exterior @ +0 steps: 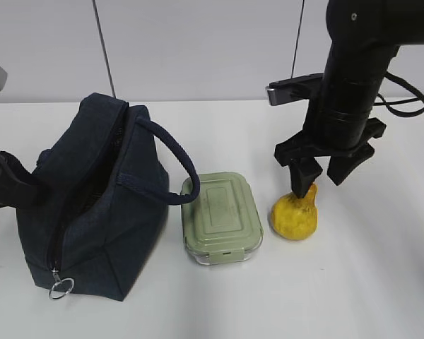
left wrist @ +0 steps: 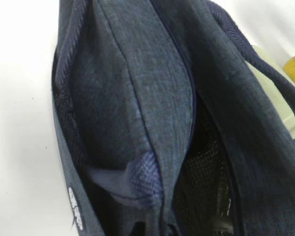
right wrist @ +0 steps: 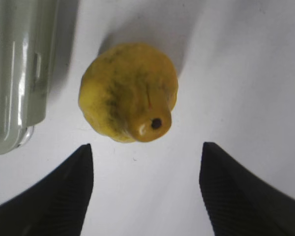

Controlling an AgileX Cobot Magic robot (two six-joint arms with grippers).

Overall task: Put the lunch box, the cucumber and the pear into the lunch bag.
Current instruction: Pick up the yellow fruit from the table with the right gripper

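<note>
The navy lunch bag (exterior: 92, 212) stands at the left with its zipper open; it fills the left wrist view (left wrist: 137, 88). My left gripper (exterior: 15, 176) is at the bag's left rim, with the fabric gathered into it; its fingers are hidden. The sage-green lunch box (exterior: 222, 215) lies right of the bag. The yellow pear (exterior: 295, 217) stands right of the box. My right gripper (exterior: 320, 185) is open just above the pear, neither finger touching it. In the right wrist view the pear (right wrist: 125, 93) lies ahead of the open gripper (right wrist: 146, 147), with the lunch box (right wrist: 14, 69) at the left. The cucumber is out of view.
A metal ring pull (exterior: 61, 287) hangs at the bag's front lower corner. A rope handle (exterior: 171, 159) arches from the bag over the lunch box's left edge. White tabletop (exterior: 367, 282) surrounds the objects.
</note>
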